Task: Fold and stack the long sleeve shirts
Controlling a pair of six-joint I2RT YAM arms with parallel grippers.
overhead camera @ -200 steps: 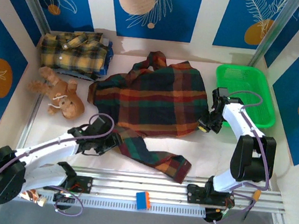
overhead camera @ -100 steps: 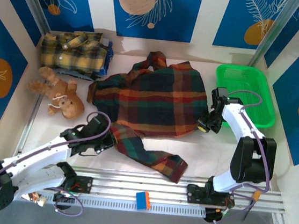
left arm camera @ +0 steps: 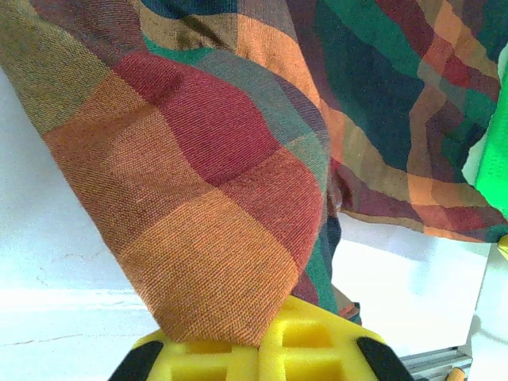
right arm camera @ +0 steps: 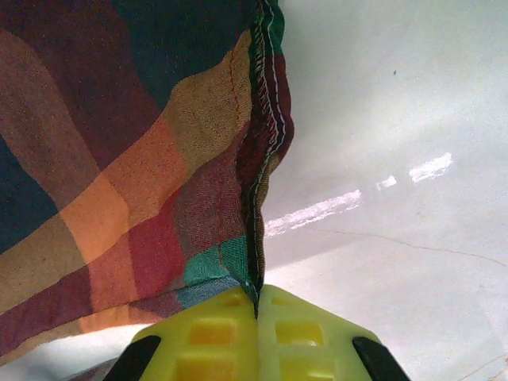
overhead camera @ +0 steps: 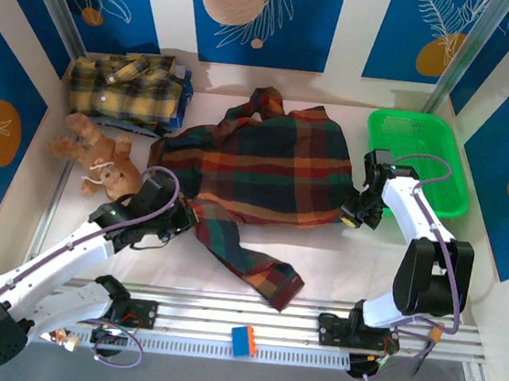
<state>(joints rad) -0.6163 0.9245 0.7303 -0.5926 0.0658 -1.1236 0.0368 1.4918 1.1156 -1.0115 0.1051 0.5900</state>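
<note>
While the dark plaid shirt lies spread across the middle of the table, collar toward the left, both arms have hold of it. The left gripper is at the shirt's near left corner, where the sleeve runs off toward the near edge. Its wrist view shows the fingers closed together on a fold of red and orange cloth. The right gripper is at the near right corner of the hem, and its wrist view shows the pads pinched shut on the stitched edge. In my judgement the step in hand is the folding of this shirt, with the grasp made and the fold itself not yet begun. The next move appears to call for both corners to be let go with the shirt still spread out, and the trailing sleeve will need tucking in. The yellow and black shirt sits folded in the far left corner, the likely stacking place. The green basket at the far right holds nothing that I can see. The teddy bear lies loose on the table just beside the left arm, in no container
</note>
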